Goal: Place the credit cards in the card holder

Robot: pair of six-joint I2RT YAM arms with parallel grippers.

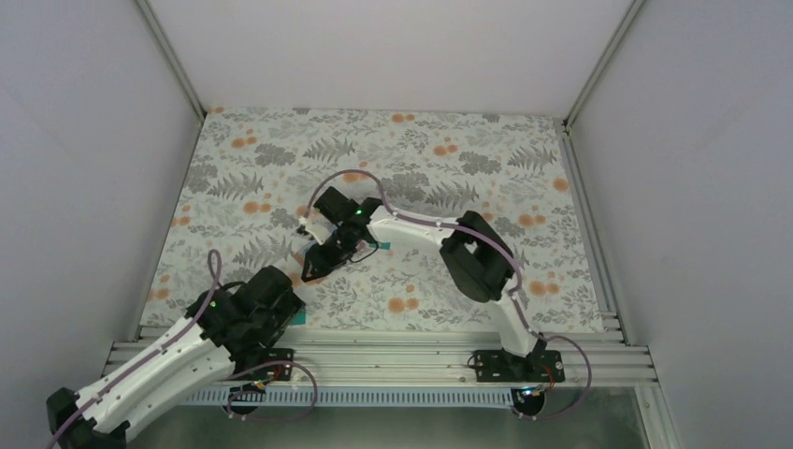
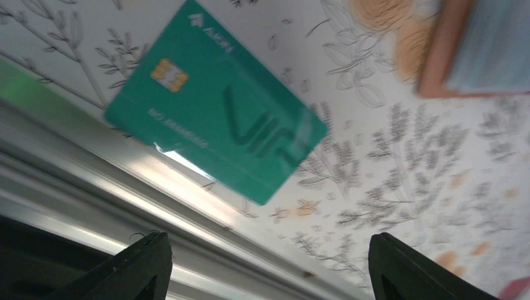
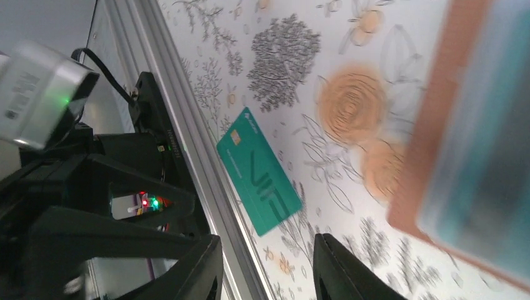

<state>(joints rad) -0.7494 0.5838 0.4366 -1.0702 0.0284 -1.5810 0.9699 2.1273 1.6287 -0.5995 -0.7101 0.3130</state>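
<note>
Fetching teal credit card (image 2: 215, 106): left claw (image 2: 269, 242) released near it, right claw (image 3: 265, 242) part open. Next: pinch edge, slot into card holder (image 2: 435, 59).

A robot lab, not a home. Plain white walls (image 1: 84, 140) on three sides, like a box. A left arm (image 1: 159, 374) and a right arm (image 1: 421, 229), both bolted to a metal rail (image 1: 393, 360) at the near edge. Flowery cloth (image 1: 393, 140) laid flat under them (the only homey bit). Thin purple cables (image 1: 348, 174) and tiny green lights (image 1: 213, 303).
</note>
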